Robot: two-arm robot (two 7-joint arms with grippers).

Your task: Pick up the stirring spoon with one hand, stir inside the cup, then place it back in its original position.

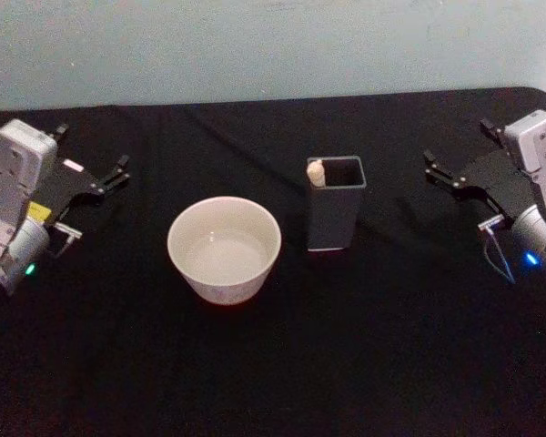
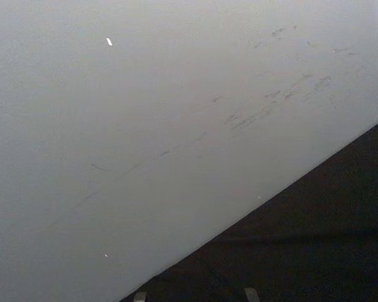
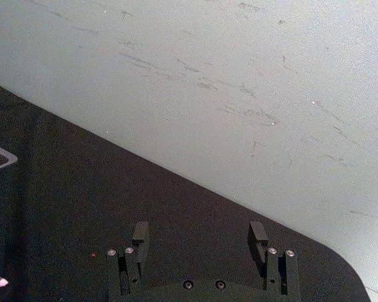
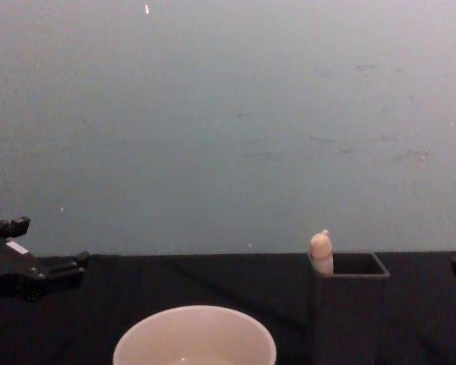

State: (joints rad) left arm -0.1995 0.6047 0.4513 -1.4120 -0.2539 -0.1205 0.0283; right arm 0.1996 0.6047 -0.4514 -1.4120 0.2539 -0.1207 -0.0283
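Cream-white cup [image 1: 220, 288] sits on the black table [image 1: 273, 382], just left of the grey holder [image 1: 335, 223] where the stirring spoon [image 1: 316, 171] stands. Left gripper [image 1: 120, 170] and right gripper [image 1: 435, 168] hover at the table's sides, both with fingers apart.

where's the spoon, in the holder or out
In: the spoon stands upright in the holder, its beige top poking above the rim.

Head view looks down on the cup [image 1: 223, 284] from above; chest view faces it low and near, sharing cup and holder [image 1: 332, 218]. Wrist views face the wall [image 2: 145, 126] behind it.
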